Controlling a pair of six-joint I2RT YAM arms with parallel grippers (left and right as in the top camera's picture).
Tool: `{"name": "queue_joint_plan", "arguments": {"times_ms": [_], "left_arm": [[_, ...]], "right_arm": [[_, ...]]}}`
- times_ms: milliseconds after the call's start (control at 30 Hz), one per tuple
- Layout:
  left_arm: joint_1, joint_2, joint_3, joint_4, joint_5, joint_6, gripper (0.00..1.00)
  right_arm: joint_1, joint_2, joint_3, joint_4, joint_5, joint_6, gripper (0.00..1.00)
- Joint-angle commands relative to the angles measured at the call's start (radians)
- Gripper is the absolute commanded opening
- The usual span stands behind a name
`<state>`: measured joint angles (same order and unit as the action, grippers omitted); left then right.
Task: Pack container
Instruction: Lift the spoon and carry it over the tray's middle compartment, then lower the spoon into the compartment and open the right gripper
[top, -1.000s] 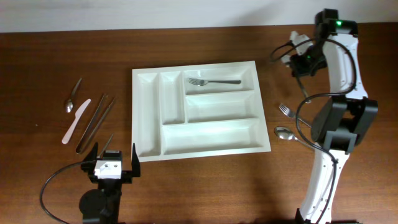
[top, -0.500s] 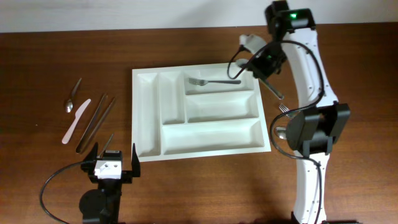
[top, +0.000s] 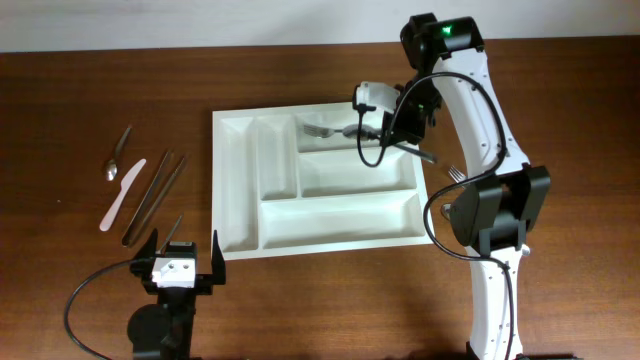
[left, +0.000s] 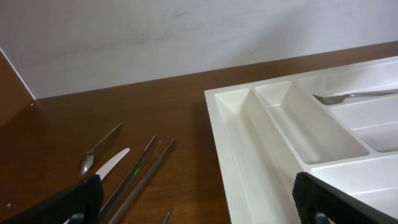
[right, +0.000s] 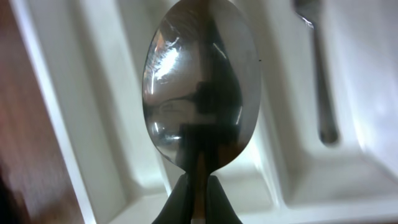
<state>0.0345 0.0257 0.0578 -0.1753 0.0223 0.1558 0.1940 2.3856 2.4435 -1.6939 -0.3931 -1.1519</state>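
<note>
1 white container (top: 235, 190) with 5 compartments: 2 narrow, 3 long.

2 forks: the first fork (top: 318, 130) lies in the 12 o'clock compartment. The second fork (top: 457, 175) lies on the tabletop (top: 60, 90) at the container's 3 o'clock.

3 spoons: a small spoon (top: 112, 167) at 9 o'clock, a large spoon (right: 199, 93) pinched in the right gripper (right: 196, 202), and a third spoon (top: 446, 210) at 4 o'clock, barely showing beside the arm.

1 white knife (top: 122, 195) and 1 pair of metal tongs (top: 148, 195), both at 9 o'clock.

1 slim metal piece (top: 172, 230) at 8 o'clock, its kind unclear.

2 grippers, counting the left gripper (top: 183, 245).
</note>
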Motion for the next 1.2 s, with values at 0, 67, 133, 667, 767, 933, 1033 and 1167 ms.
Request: {"name": "queue_joint_plan", "arguments": {"times_ms": [0,67,133,667,767,933,1033,1167], "left_arm": [[-0.004,-0.008,-0.008,0.003,0.004,-0.012,0.99],[-0.004,-0.008,-0.008,0.003,0.004,-0.012,0.99],[-0.004,-0.008,-0.008,0.003,0.004,-0.012,0.99],[-0.004,-0.008,-0.008,0.003,0.004,-0.012,0.99],[-0.004,-0.008,-0.008,0.003,0.004,-0.012,0.99],[-0.004,-0.008,-0.008,0.003,0.004,-0.012,0.99],[-0.004,-0.008,-0.008,0.003,0.004,-0.012,0.99],[-0.004,-0.008,-0.008,0.003,0.004,-0.012,0.99]], "right_arm": [[0.002,-0.027,-0.049,-0.003,-0.138,-0.167,0.04],[0.003,-0.023,-0.09,0.007,-0.177,-0.222,0.04],[0.009,-0.023,-0.134,0.019,-0.208,-0.275,0.04],[0.126,-0.023,-0.253,0.201,-0.205,-0.292,0.04],[0.129,-0.023,-0.253,0.229,-0.158,-0.291,0.04],[0.11,-0.023,-0.253,0.246,-0.106,-0.291,0.04],[0.094,-0.022,-0.253,0.248,-0.109,-0.291,0.04],[0.087,-0.021,-0.264,0.259,-0.116,-0.288,0.04]]}}
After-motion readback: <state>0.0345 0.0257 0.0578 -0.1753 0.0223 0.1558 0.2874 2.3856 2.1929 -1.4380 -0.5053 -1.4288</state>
